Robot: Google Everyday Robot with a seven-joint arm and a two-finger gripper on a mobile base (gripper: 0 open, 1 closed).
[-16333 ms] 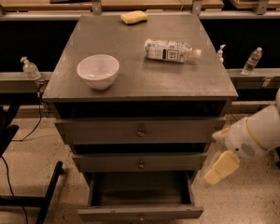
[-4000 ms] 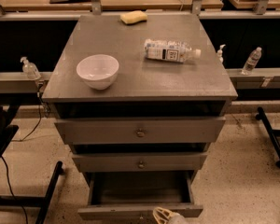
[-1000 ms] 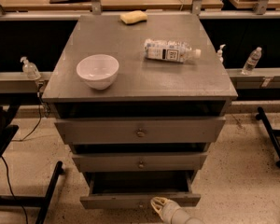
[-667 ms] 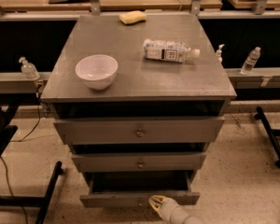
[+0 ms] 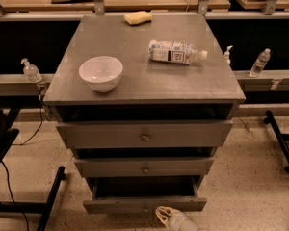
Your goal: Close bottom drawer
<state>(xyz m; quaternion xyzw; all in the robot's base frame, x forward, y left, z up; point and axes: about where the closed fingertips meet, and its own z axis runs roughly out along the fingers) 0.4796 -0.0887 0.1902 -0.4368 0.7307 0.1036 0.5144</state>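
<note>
The bottom drawer (image 5: 144, 204) is the lowest grey front of the cabinet, with a small knob, and it stands partly pulled out with a dark gap above it. My gripper (image 5: 164, 214) is a pale, cream-coloured shape at the bottom edge of the camera view. It sits just below and in front of the drawer's front, right of its knob, and looks to be touching it. The middle drawer (image 5: 145, 168) and the top drawer (image 5: 144, 135) stand slightly out above it.
On the cabinet top (image 5: 135, 76) stand a white bowl (image 5: 100, 72), a lying plastic bottle (image 5: 176, 52) and a yellow sponge (image 5: 138, 18). Black stand legs flank the cabinet at left (image 5: 48, 201) and right (image 5: 282, 143). Small bottles stand on side ledges (image 5: 259, 61).
The bottom drawer has slid further in than it was several seconds ago. My gripper has stayed against its front over the last second, shifting little.
</note>
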